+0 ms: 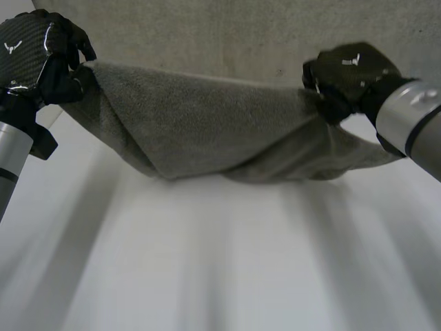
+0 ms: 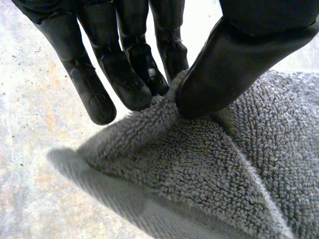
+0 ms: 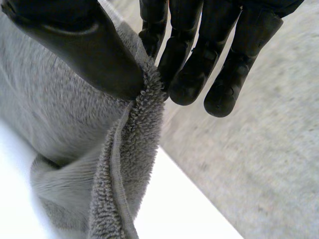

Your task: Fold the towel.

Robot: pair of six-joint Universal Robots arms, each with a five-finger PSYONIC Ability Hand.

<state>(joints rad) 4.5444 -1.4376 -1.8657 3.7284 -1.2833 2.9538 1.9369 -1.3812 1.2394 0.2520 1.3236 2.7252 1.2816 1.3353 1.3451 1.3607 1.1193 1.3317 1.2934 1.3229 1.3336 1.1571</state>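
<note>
- Left hand (image 1: pixel 41 55) pinches one end of the grey towel (image 1: pixel 207 131), its fingers (image 2: pixel 124 84) pressing the cloth against the thumb.
- Right hand (image 1: pixel 348 76) pinches the other end likewise, fingers (image 3: pixel 189 79) against thumb.
- The towel hangs between them, sagging in the middle over the far edge of the bench (image 1: pixel 220 262).

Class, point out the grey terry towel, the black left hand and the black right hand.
grey terry towel (image 1: pixel 207 131), head view, sagging middle.
left hand (image 1: pixel 34 49), head view, its back.
right hand (image 1: pixel 350 72), head view, its back.
</note>
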